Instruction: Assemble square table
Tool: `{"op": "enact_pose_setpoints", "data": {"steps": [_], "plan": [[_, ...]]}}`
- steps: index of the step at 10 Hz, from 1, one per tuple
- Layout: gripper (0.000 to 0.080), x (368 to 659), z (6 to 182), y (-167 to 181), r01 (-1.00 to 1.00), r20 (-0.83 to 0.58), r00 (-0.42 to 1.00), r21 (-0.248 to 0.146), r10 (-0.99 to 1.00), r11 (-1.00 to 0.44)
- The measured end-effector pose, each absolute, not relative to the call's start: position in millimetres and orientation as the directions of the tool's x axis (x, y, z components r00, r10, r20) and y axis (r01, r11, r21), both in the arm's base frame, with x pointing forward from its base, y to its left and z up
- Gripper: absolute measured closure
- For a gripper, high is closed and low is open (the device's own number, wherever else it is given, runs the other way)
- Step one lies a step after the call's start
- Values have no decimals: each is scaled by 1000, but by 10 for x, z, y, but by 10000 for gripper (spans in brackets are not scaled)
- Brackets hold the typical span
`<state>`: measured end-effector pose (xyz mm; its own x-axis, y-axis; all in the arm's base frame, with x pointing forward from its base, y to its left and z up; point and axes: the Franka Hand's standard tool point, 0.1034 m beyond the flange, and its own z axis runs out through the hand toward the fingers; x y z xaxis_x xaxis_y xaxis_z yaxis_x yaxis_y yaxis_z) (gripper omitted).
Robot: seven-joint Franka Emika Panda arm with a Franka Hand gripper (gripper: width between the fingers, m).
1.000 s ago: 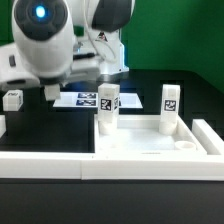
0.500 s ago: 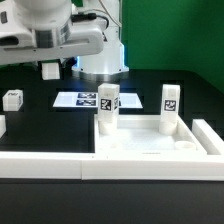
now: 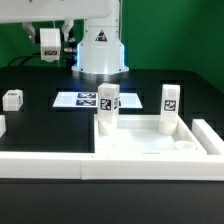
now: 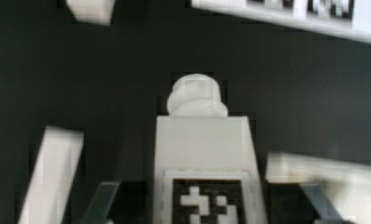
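Fingers [image 4: 105, 205] pinching a leg [image 4: 203, 130], high, well apart from tabletop [image 3: 150, 152]; seated legs [image 3: 107, 108] there. Next, probably: over free socket [image 3: 186, 146], screw in.

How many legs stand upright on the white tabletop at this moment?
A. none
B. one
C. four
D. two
D. In the exterior view, the left upright leg and the right upright leg both stand at the far side of the tabletop, and no other leg stands on it.
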<state>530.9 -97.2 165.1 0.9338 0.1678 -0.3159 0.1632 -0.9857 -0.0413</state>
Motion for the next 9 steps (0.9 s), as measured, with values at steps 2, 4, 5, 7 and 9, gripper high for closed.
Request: {"op": "enact_pose_setpoints", "data": {"steps": [2,4,5,7,9], "plan": [[511,5395,1651,-897,195,-198,961,-21,195,-981],[511,5459,1661,-941,202,-91,975,4,201,-979],[510,5479,1662,-958,210,-42,977,16,209,-978],[509,5391,1519,-609,149,82,985,15,150,-989],[509,5535,1393,-216,79,270,961,-30,68,-996]]}}
